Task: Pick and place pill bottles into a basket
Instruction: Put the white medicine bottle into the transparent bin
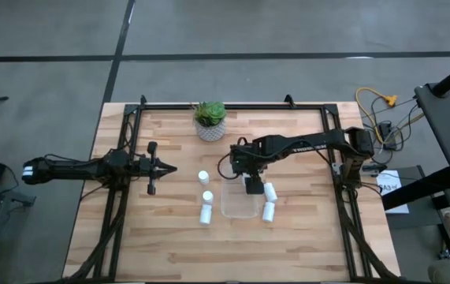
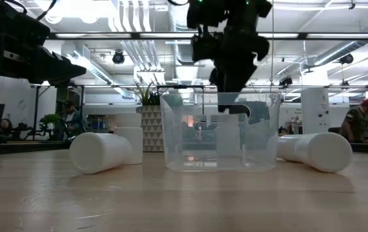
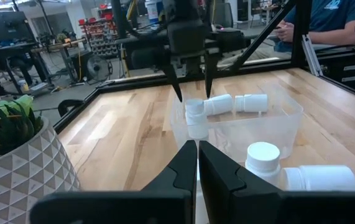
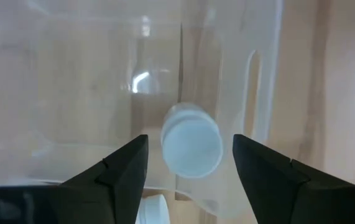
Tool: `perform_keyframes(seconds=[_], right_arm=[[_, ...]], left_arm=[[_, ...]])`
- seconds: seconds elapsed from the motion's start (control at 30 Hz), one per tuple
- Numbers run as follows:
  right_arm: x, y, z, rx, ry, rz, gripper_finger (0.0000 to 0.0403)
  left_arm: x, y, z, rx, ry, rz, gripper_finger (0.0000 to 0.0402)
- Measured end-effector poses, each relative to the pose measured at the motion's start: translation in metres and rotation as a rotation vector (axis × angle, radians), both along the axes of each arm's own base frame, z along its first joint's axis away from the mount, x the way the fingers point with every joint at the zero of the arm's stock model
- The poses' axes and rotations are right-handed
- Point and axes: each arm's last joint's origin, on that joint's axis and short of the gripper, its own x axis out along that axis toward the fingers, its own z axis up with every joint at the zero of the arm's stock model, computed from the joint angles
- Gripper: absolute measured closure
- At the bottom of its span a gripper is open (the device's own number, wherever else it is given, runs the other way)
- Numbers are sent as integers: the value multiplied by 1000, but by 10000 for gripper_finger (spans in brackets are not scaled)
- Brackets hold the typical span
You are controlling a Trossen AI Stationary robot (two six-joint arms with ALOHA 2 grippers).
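The basket (image 1: 240, 205) is a clear tub at the table's middle. One pill bottle (image 4: 191, 144) stands upright on the basket's floor by its far wall, also visible as pill bottle (image 3: 194, 118). My right gripper (image 3: 193, 94) hangs open just above it, pointing down, one finger on either side of the cap and touching nothing. Loose bottles surround the basket: an upright one (image 1: 203, 177) and two more (image 1: 206, 205) on its left, two lying (image 1: 269, 201) on its right. My left gripper (image 1: 169, 169) waits shut at the table's left.
A whitish pot with a green plant (image 1: 210, 120) stands at the far edge, left of centre. Black frame rails (image 1: 126, 158) run along the table's left, right and far sides. Bare wood lies in front of the basket toward the near edge.
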Motion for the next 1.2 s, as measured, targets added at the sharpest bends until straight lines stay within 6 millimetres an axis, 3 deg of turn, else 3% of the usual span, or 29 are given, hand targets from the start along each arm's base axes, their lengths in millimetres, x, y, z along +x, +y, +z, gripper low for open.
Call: perform_keyframes(seconds=[0.23, 0.4, 0.53, 0.67, 0.97, 1.2], right_arm=[[-4, -1, 45, -8, -110, 3, 182], [-21, 4, 78, 36, -227, 44, 187], [-35, 13, 86, 47, -301, 57, 200], [-50, 18, 79, 61, -367, 47, 213], [-82, 21, 36, 122, -440, -48, 225], [-99, 36, 13, 146, -600, 19, 225]], left_arm=[[0, 0, 0, 1, 0, 0, 402], [0, 0, 0, 1, 4, 0, 402], [0, 0, -1, 1, 8, -1, 402], [0, 0, -1, 1, 10, -1, 402], [0, 0, -1, 1, 14, 0, 402], [2, 0, -4, -1, 40, 0, 402]])
